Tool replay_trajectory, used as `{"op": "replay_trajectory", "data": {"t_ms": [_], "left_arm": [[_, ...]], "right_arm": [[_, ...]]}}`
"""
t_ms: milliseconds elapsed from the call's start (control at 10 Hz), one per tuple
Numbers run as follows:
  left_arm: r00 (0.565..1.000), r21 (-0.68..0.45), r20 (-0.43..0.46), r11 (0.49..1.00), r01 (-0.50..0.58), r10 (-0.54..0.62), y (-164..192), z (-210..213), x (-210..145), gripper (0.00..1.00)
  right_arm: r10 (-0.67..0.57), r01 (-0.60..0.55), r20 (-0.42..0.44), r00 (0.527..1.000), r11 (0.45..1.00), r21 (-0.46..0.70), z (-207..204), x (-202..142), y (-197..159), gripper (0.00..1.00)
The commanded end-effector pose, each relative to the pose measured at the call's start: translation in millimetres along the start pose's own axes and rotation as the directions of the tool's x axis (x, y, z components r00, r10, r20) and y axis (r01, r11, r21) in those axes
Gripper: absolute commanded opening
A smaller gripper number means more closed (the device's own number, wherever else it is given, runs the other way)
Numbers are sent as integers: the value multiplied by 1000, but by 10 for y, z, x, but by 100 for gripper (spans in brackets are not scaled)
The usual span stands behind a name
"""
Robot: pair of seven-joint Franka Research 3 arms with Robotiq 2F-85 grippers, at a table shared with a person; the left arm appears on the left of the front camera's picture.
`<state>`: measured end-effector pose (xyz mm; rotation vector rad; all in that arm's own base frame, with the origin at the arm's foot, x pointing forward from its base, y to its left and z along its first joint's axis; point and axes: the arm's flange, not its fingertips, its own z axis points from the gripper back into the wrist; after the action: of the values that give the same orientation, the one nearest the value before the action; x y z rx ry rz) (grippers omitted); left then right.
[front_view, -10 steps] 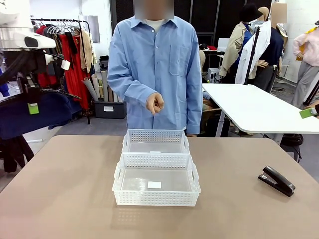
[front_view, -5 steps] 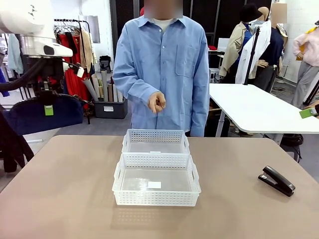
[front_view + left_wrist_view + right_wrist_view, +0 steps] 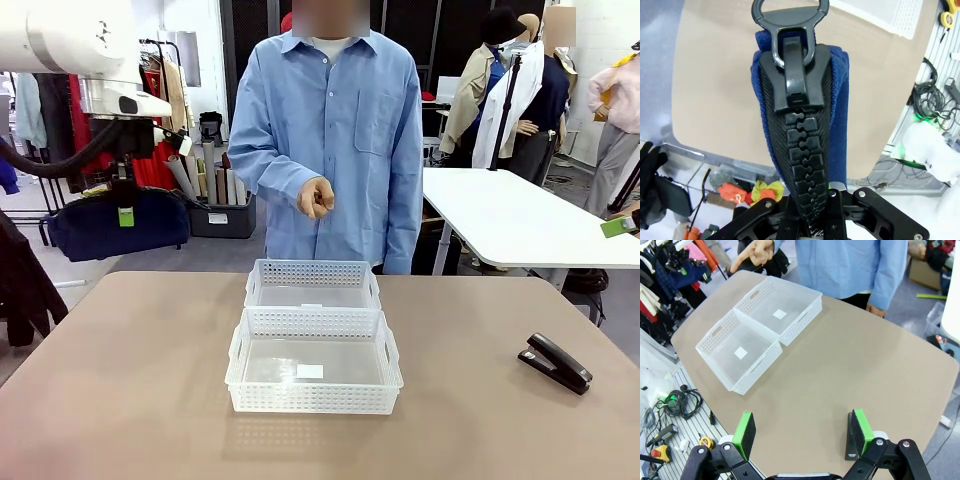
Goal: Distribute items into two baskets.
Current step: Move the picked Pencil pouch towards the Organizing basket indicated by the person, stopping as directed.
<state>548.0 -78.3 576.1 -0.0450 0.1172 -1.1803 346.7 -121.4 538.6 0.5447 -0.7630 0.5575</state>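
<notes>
Hanging by its zipper edge from the tightly pinched left gripper (image 3: pixel 124 212), high beyond the table's (image 3: pixel 120 380) left side, the navy pouch (image 3: pixel 105 228) may swing or slip short of the baskets (image 3: pixel 314 398); the stapler (image 3: pixel 556 362) lies at the right, the right gripper (image 3: pixel 800 434) wide and empty

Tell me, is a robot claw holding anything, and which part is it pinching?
Yes. The left claw holds the navy zip pouch up in the air, pinching it by the zipper along its top edge. The right claw is open and empty.
</notes>
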Motion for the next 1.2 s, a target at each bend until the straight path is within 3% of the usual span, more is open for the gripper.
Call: {"op": "replay_trajectory", "data": {"t_ms": [0, 1100], "left_arm": [[998, -30, 32, 998, 62, -61, 177, 35, 111, 0], [987, -50, 100, 990, 134, -129, 504, -392, 983, 0]], "right_arm": [[19, -19, 31, 999, 1000, 17, 4, 18, -20, 100], [19, -19, 31, 999, 1000, 17, 4, 18, -20, 100]]}}
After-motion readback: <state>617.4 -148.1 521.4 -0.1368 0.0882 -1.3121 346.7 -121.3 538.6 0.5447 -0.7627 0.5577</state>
